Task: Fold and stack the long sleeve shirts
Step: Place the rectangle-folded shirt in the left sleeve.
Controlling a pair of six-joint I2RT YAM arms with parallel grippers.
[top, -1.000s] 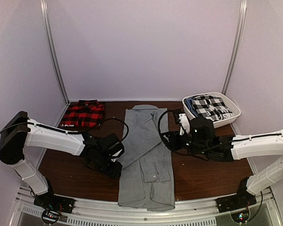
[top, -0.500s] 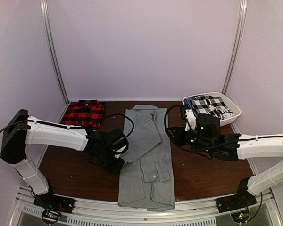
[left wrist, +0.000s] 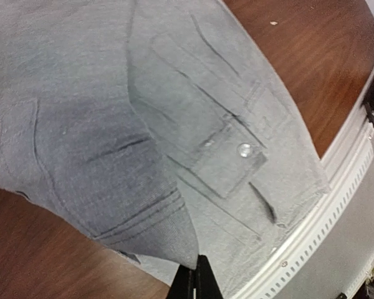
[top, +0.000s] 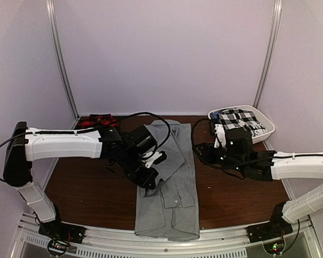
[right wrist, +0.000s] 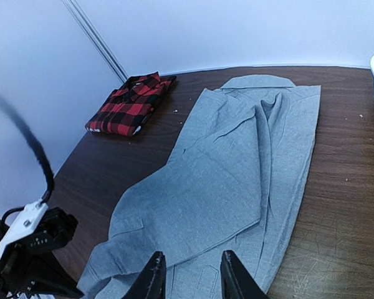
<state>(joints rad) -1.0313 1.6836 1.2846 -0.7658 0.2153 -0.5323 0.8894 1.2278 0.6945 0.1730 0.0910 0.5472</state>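
Note:
The light grey long sleeve shirt (top: 169,207) lies lengthwise down the table's middle, with one cuff and its button (left wrist: 243,149) facing up. My left gripper (top: 152,180) is shut on a fold of its left side (left wrist: 174,240), and the pinched cloth is lifted over the shirt's body. The left gripper (left wrist: 196,279) shows closed jaws with grey cloth between them. My right gripper (top: 201,153) hangs part open just right of the shirt's right edge, its fingers (right wrist: 153,277) apart with nothing between them. The red-and-black plaid shirt (right wrist: 131,103) lies folded at the back left, mostly hidden behind my left arm (top: 97,119).
A white basket (top: 266,130) at the back right holds black-and-white checked cloth. The metal rail (left wrist: 336,205) runs along the table's near edge, just past the shirt's hem. Bare brown table (top: 86,191) lies to the left and right of the shirt.
My left gripper closed on the shirt's left side and carried it up and right over the shirt. The right gripper drew back a little to the right.

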